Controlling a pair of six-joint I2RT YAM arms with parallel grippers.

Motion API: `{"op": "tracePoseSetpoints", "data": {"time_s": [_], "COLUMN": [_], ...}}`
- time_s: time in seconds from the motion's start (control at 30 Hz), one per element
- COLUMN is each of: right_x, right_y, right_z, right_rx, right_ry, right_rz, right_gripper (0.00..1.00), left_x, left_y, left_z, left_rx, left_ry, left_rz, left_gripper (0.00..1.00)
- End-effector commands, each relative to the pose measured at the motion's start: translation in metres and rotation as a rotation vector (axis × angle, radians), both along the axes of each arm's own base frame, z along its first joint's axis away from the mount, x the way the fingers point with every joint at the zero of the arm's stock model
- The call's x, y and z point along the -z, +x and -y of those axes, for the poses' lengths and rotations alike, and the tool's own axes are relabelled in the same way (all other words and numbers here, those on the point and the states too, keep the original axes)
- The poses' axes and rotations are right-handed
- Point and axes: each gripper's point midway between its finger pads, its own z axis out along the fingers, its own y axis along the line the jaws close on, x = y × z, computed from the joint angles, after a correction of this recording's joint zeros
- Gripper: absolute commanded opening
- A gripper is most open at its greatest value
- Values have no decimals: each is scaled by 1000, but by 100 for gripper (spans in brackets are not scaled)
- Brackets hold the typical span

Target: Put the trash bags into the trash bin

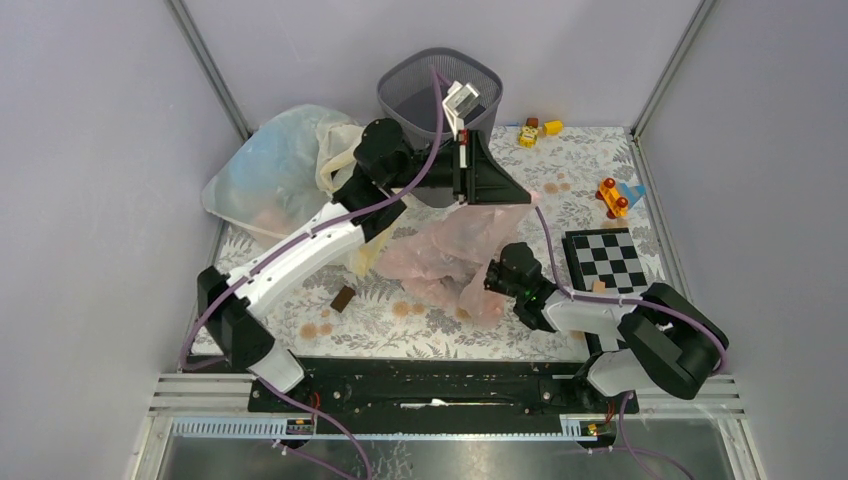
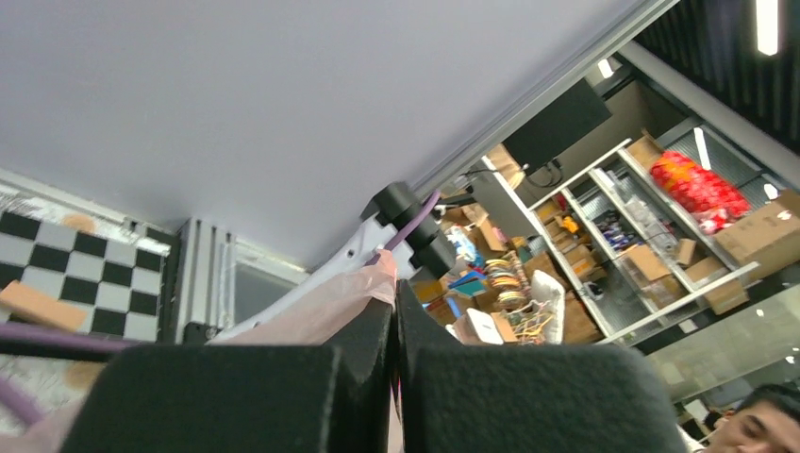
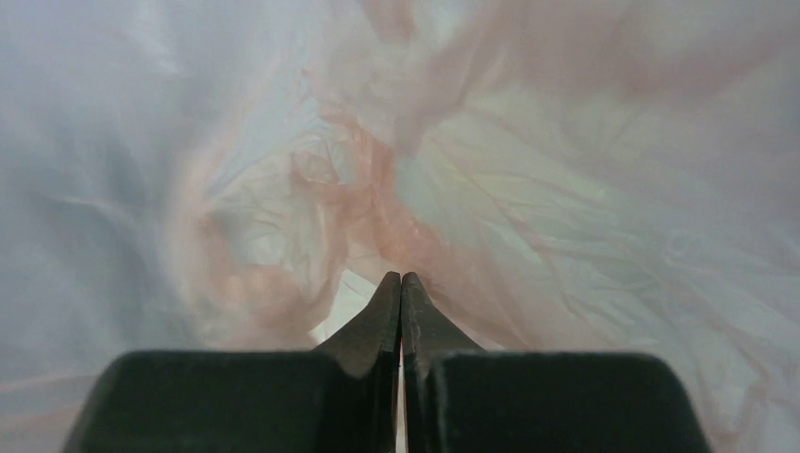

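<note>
left gripper [image 2: 394, 300] and right gripper [image 3: 401, 283] each pinch the crinkly translucent pink bag [image 1: 450, 250] beside the dark mesh bin [image 1: 400, 100].

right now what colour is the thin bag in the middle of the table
Translucent pale pink; the bag shows best in the right wrist view.

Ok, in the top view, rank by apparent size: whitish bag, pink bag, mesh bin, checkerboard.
Cloudy whitish plastic bag, then crinkly pale-pink plastic bag, both partly hidden.
Then dark grey mesh bin.
Smallest: black-and-white checkerboard.

Top: overhead, whole table [image 1: 430, 335]. Left wrist: tilted upward. Right wrist: against bag [image 3: 585, 236].
</note>
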Motion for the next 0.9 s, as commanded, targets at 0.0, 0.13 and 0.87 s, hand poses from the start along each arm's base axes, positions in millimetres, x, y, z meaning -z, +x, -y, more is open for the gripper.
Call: {"op": "tracePoseSetpoints", "data": {"time_s": [0.0,0.13,0.87], "right_x": [-28,-8,33], "right_y": [1,9,93], "right_z": [-19,-20,148], "right_rx": [-33,-5,1010], "right_ry": [60,-18,-555], "right_rz": [28,-24,-79], "right_gripper": [0,0,0], "left_x": [-72,-121,-74], "left_y": [-23,-30,8], "left_z": [-14,-26,-104], "left_rx": [67,57,-373], "left_ry": [-185,-282,-4], "left_rz": [94,119,182], "left_gripper": [0,0,0]}}
